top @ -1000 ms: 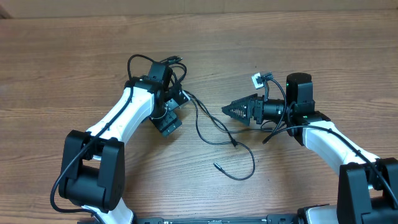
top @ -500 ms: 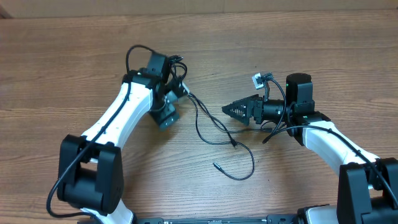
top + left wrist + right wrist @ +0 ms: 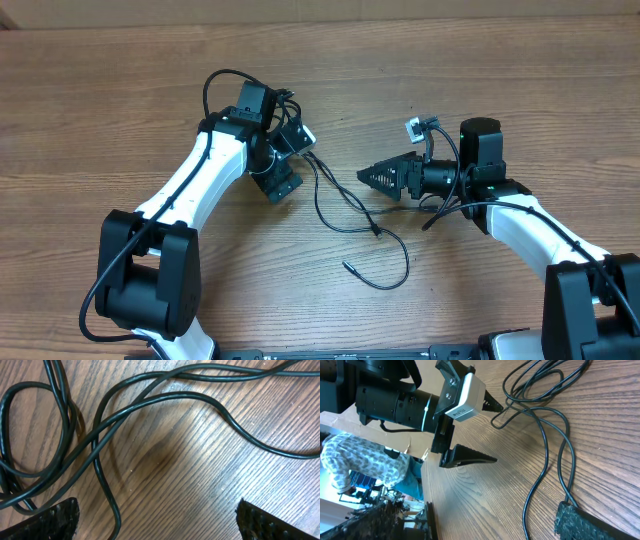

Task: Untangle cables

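Note:
The cables point(image 3: 340, 215) are thin black cords lying on the wooden table between my two arms, with one free end point(image 3: 346, 265) toward the front. My left gripper point(image 3: 294, 162) hovers open over their left part. In the left wrist view, loops point(image 3: 35, 435) and long strands point(image 3: 210, 402) cross the wood, and one strand point(image 3: 112, 515) passes between the spread fingertips point(image 3: 50, 520). My right gripper point(image 3: 368, 177) points left at the cables and is open. In the right wrist view, one strand point(image 3: 527, 505) runs between its fingers and another point(image 3: 561, 460) reaches the right fingertip point(image 3: 590, 525).
The left gripper point(image 3: 462, 402) shows in the right wrist view, just beside a bunch of cable loops point(image 3: 540, 385). Beyond the table's edge point(image 3: 427, 515) stands a person in patterned clothing point(image 3: 360, 460). Thicker black arm cables point(image 3: 225, 80) arch over the left wrist.
The left gripper's jaws have spread wider, and the gripper has turned and shifted slightly up and right over the cables. The right arm and the cables have not moved.

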